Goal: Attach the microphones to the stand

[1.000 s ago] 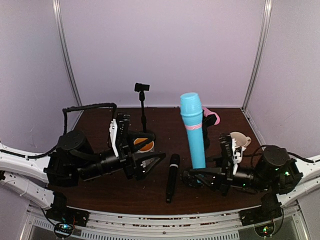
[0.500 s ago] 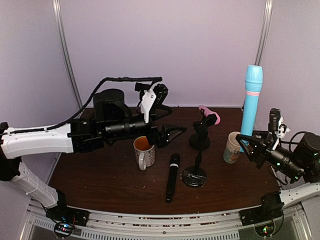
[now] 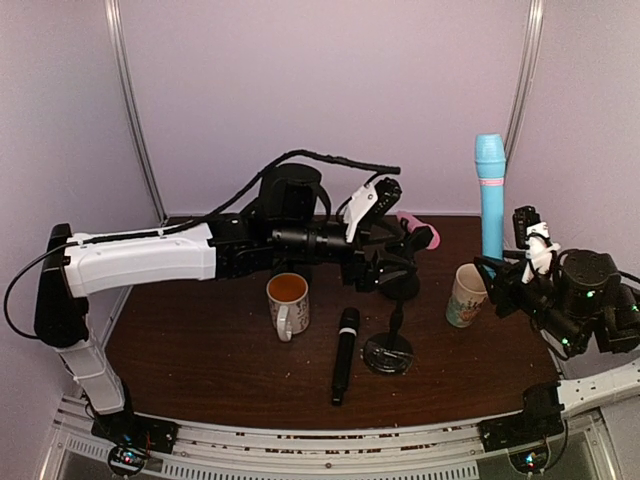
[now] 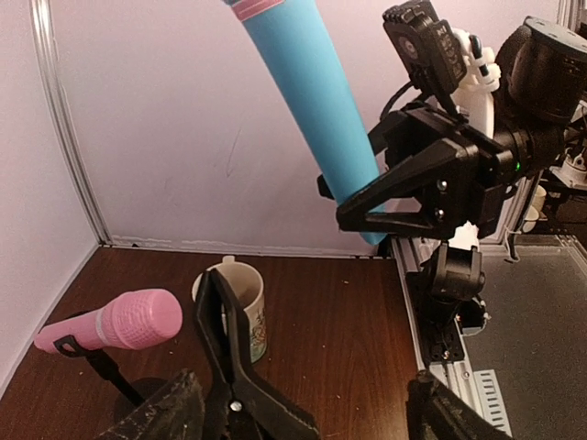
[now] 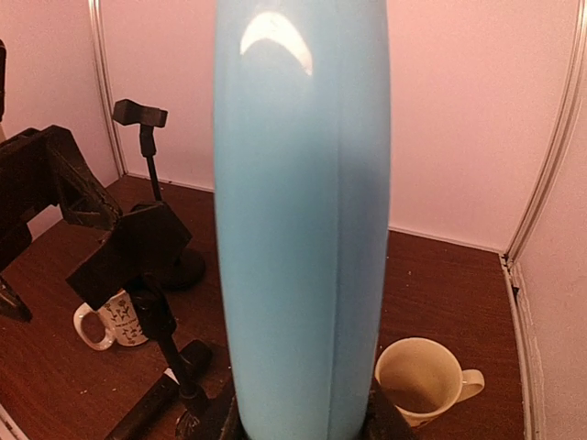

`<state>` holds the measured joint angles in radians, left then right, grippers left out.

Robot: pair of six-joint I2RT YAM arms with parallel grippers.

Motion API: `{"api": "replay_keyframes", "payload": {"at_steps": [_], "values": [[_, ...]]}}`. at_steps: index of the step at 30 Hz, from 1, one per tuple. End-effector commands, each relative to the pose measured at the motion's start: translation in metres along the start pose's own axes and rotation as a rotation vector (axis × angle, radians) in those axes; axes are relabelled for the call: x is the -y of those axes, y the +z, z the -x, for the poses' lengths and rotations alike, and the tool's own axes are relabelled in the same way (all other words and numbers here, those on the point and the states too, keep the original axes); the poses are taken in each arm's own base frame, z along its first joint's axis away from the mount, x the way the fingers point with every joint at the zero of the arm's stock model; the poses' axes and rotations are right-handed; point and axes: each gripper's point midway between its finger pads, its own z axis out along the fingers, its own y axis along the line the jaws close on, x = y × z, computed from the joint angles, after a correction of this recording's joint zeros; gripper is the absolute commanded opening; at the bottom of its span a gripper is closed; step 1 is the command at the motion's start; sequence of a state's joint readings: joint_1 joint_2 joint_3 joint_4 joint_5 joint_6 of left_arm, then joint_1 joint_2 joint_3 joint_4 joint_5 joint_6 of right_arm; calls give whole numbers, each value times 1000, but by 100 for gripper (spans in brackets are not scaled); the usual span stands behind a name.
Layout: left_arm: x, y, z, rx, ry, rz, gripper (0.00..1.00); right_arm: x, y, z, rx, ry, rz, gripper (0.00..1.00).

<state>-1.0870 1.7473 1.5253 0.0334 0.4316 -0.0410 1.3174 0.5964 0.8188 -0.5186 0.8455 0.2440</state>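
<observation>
The blue mic [image 3: 489, 205] is held upright by the right gripper [image 3: 496, 276]; the left gripper [image 3: 382, 272] is spread wide near the pink mic [image 3: 420, 232]

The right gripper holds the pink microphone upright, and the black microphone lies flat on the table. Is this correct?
Not quite: the top external view shows the right gripper holding the light blue microphone upright, not the pink microphone. The black microphone does lie flat on the table.
</observation>
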Motion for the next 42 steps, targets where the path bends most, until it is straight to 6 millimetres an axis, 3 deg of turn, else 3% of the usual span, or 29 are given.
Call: {"api": "replay_keyframes", "payload": {"at_steps": [1, 7, 14, 23, 31, 42], "values": [[-13, -2, 9, 19, 4, -27, 78, 10, 6, 16, -3, 7, -66, 0], [-24, -2, -4, -5, -15, -33, 79, 10, 21, 17, -39, 32, -41, 0], [-16, 6, -12, -2, -59, -104, 78, 14, 34, 18, -68, 18, -73, 0], [-9, 0, -5, 49, -97, -122, 82, 15, 43, 21, -77, 36, -63, 0], [-29, 6, -16, 13, -142, -16, 73, 16, 44, 16, -83, 46, -56, 0], [-23, 7, -8, 42, -145, -53, 61, 19, 43, 9, -85, 70, -57, 0]]}}
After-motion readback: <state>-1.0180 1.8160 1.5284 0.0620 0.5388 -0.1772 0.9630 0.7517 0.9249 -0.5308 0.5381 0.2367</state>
